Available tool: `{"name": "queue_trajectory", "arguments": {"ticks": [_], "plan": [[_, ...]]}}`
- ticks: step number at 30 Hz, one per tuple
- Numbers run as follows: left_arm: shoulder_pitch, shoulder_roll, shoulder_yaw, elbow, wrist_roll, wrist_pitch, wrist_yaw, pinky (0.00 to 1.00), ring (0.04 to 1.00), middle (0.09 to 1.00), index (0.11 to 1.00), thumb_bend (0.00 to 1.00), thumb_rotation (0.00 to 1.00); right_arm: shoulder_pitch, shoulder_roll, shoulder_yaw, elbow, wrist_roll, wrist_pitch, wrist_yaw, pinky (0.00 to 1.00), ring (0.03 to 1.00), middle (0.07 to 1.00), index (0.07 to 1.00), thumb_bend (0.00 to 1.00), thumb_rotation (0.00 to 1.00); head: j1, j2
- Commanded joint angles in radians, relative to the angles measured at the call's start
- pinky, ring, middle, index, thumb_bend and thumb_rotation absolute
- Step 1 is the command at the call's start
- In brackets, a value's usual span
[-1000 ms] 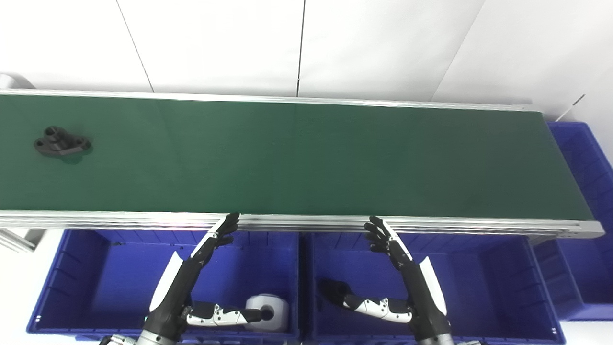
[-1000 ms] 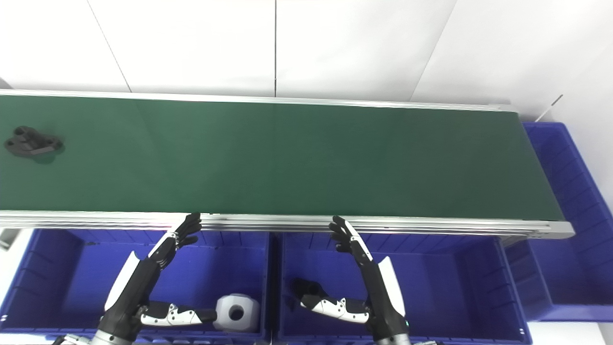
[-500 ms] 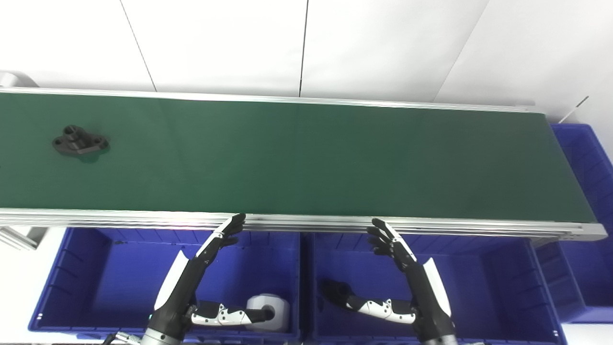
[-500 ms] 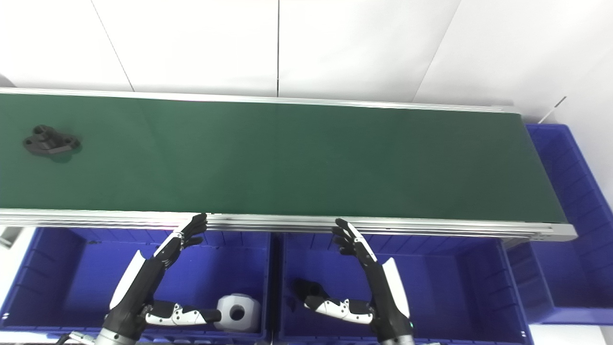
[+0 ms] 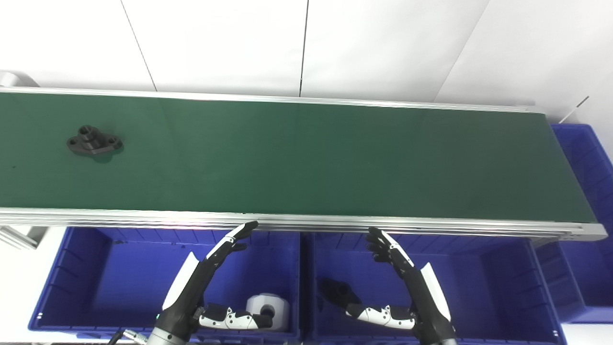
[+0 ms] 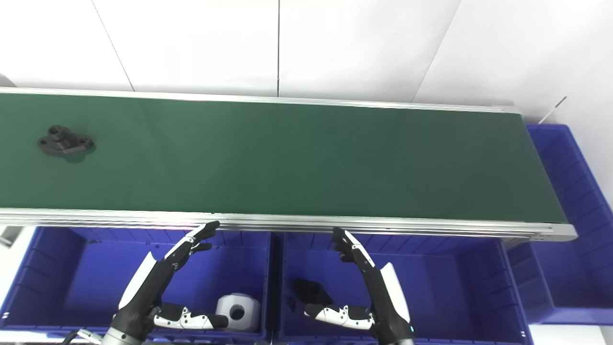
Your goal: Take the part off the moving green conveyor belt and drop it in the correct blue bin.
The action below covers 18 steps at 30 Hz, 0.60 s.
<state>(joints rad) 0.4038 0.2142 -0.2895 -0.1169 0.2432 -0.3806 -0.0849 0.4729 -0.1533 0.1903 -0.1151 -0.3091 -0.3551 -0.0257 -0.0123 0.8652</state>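
Note:
A black flanged part [image 5: 94, 143] lies on the green conveyor belt [image 5: 306, 158] near its far left end. Both hands hover below the belt's near rail, far to the right of the part. My left hand [image 5: 230, 242] is open over the left blue bin [image 5: 96, 268], fingers stretched toward the rail. My right hand [image 5: 390, 249] is open over the middle blue bin [image 5: 488, 282], fingers pointing up at the rail. Neither hand holds anything.
A white cylindrical part [image 5: 268, 309] lies in the left bin and a black part [image 5: 337, 292] in the middle bin. A third blue bin [image 5: 586, 163] stands at the belt's right end. An aluminium rail [image 5: 306, 221] edges the belt's near side.
The black part has ridden the belt to the right. My left hand has drifted a little right along the rail. The right hand has hardly moved.

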Motion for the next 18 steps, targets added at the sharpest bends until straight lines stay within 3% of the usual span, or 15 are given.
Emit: {"name": "queue_trajectory", "arguments": {"ticks": [1, 18], "plan": [[-0.003, 0.005, 0.007, -0.027, -0.019, 0.009, -0.016, 0.84, 0.915, 0.934, 0.904, 0.85, 0.25, 0.003, 0.002, -0.006, -0.034, -0.016, 0.012, 0.003, 0.76, 0.821, 0.865, 0.904, 0.88, 0.33, 0.001, 0.001], [-0.005, -0.001, 0.027, -0.029, -0.060, 0.044, -0.063, 0.82, 0.899, 0.931, 0.908, 0.85, 0.22, -0.004, 0.012, -0.007, -0.030, -0.023, 0.019, 0.010, 0.78, 0.830, 0.872, 0.908, 0.89, 0.35, 0.001, -0.003]]}}
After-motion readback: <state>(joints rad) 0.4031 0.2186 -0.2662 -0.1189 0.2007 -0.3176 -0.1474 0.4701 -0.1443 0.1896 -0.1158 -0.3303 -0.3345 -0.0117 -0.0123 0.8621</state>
